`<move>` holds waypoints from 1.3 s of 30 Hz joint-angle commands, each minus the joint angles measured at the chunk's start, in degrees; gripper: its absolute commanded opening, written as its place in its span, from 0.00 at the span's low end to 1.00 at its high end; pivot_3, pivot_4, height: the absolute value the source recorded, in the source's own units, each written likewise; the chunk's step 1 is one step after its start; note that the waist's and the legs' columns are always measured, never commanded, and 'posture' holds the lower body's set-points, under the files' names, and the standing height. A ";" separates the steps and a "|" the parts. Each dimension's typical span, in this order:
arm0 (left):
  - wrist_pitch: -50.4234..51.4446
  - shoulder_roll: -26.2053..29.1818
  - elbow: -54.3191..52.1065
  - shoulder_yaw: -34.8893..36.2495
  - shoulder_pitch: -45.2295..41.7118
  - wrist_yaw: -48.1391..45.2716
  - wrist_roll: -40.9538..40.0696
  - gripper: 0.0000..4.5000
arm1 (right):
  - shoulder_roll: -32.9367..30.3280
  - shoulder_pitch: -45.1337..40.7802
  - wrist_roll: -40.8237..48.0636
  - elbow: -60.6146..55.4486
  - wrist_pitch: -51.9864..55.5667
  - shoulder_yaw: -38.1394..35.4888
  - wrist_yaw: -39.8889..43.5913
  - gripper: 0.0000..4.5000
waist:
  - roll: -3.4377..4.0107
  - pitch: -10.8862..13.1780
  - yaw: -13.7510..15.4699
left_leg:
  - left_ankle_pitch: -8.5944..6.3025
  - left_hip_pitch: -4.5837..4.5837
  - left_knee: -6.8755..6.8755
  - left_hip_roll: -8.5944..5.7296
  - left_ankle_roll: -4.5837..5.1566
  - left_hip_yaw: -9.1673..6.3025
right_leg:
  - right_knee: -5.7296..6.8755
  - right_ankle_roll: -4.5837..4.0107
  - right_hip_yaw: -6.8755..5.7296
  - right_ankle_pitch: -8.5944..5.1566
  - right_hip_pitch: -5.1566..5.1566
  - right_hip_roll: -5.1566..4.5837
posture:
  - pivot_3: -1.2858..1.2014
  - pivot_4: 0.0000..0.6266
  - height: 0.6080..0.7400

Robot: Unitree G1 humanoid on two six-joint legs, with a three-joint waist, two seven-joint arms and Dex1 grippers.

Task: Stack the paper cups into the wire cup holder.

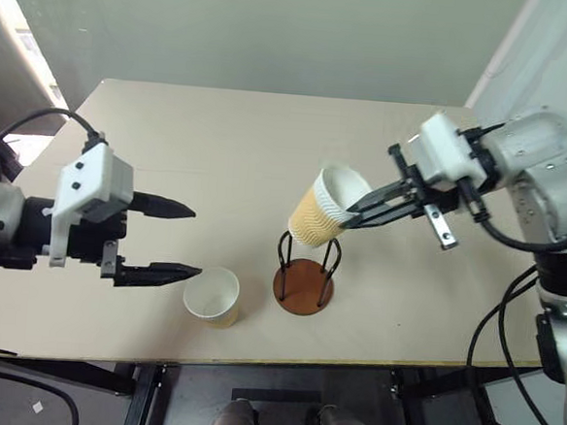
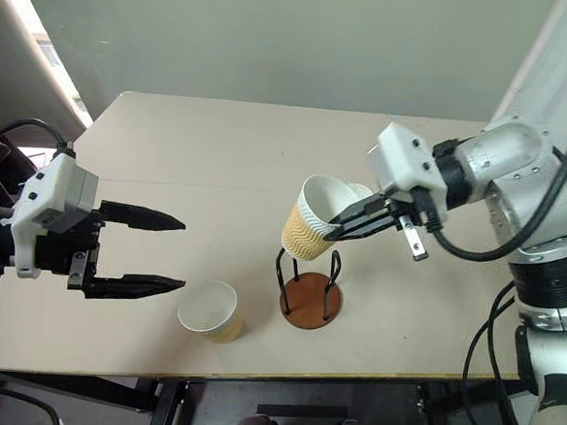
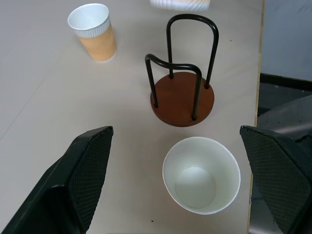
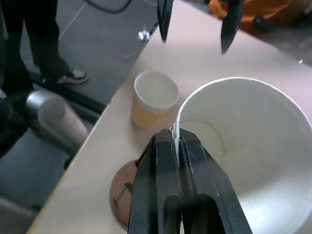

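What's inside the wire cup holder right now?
Nothing: the black wire loops on the round reddish-brown wooden base stand empty. The right gripper holds a tan ribbed paper cup above it.

Robot test lab. Evidence: plain beige bench (image 1: 269, 134) vs bare grey-green wall (image 1: 277, 27); loose black cables (image 1: 508, 335) by bench edge; dark floor (image 4: 97, 29) w/ person's legs (image 4: 34, 44) standing nearby.

Paper cups (image 1: 212, 295) tan-orange ribbed, white inside; wire cup holder (image 1: 304, 284) reddish-brown base, black loops; table (image 1: 219, 159) beige.
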 commanded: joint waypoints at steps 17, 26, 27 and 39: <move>1.34 -0.50 -3.29 5.29 2.73 2.51 -1.68 1.00 | 1.64 2.57 -4.59 -1.15 -0.56 2.71 1.33 0.91 | 0.00 0.00 -0.15 | -0.06 0.02 0.02 0.03 -0.08 0.00 | 0.05 -0.02 0.00 0.00 0.00 0.03 | 0.52 0.24 1.00; -0.18 -1.56 -1.62 2.85 -0.11 6.12 -0.27 1.00 | 8.78 -10.46 -18.41 37.79 -17.05 1.98 -11.98 0.99 | 0.00 -0.01 -0.06 | -0.05 0.07 0.02 0.04 -0.09 -0.06 | 0.26 -0.27 0.03 0.13 -0.19 0.04 | 0.52 0.24 1.00; -0.41 -1.97 -1.14 2.13 -1.20 7.37 0.00 1.00 | 9.17 -11.18 -20.41 41.58 -19.79 2.72 -12.93 0.99 | 0.00 -0.01 0.11 | -0.05 0.06 0.00 0.04 -0.09 -0.12 | 0.28 -0.31 -0.02 0.10 -0.20 0.03 | 0.52 0.24 1.00; -2.51 -9.57 1.63 -11.49 -13.75 22.21 8.87 1.00 | 18.94 -16.09 -34.95 71.69 -35.29 5.48 -24.34 0.99 | 0.07 0.02 0.00 | -0.08 -0.14 -0.05 0.06 -0.44 -0.12 | 0.56 -0.33 -0.05 0.09 -0.56 0.03 | 0.52 0.24 1.00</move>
